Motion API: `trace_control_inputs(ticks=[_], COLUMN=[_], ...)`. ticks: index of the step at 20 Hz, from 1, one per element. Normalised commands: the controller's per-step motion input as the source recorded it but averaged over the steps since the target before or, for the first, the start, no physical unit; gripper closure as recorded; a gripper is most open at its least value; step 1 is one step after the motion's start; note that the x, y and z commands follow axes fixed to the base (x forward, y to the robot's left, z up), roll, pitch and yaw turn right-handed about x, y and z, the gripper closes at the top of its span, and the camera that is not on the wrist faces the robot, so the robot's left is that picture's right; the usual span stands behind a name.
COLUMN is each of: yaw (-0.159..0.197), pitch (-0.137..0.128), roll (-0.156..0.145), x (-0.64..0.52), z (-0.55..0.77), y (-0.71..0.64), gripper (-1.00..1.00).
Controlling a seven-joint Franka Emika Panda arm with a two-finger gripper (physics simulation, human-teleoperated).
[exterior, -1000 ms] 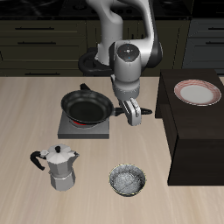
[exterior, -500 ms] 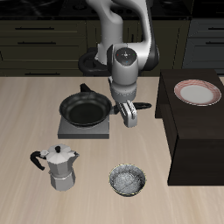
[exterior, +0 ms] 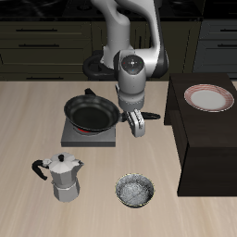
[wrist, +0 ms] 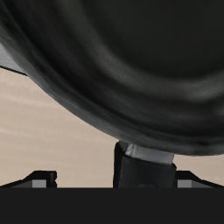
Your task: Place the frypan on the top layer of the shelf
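Note:
The frypan (exterior: 91,114) is a round black pan that sits on the grey hotplate (exterior: 107,140), slightly tilted so that a bit of red coil shows under its near rim. Its long handle (exterior: 154,116) points toward the shelf (exterior: 208,148), the big dark unit with a flat top. My gripper (exterior: 137,124) points down over the middle of the handle, with its fingers open wide on either side of it. In the wrist view the pan's dark rim (wrist: 114,79) fills most of the frame and the handle (wrist: 144,164) runs in between my fingers.
A white plate with a red rim (exterior: 206,98) lies on the shelf's top. A moka pot (exterior: 63,176) and a small patterned metal bowl (exterior: 135,191) stand near the table's front edge. Dark cabinets run behind the table.
My gripper has shifted slightly toward the pan and lower on the handle, and its fingers are still wide apart. The pan dipped half a second ago and has now tipped up again, showing the red coil.

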Motion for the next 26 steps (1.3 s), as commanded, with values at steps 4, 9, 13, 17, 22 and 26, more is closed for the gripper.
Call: trace_control_inputs(ticks=[4,9,13,17,22,26], yaw=[-0.048,0.026,0.087,0.052,0.074,0.029], pitch=[0.044,-0.012,-0.071,-0.04,-0.068,-0.006], roll=[0.003,-0.033,-0.024,-0.014,-0.02,0.001], x=[-0.03,0.04,-0.03,0.01,-0.07,-0.01], z=[-0.15,0.17,0.4,0.25,0.38,0.16], y=[0.01,-0.18,-0.06,-0.09,-0.05,-0.02], gripper=[1.0,1.0,1.0,1.0,1.0,1.0])
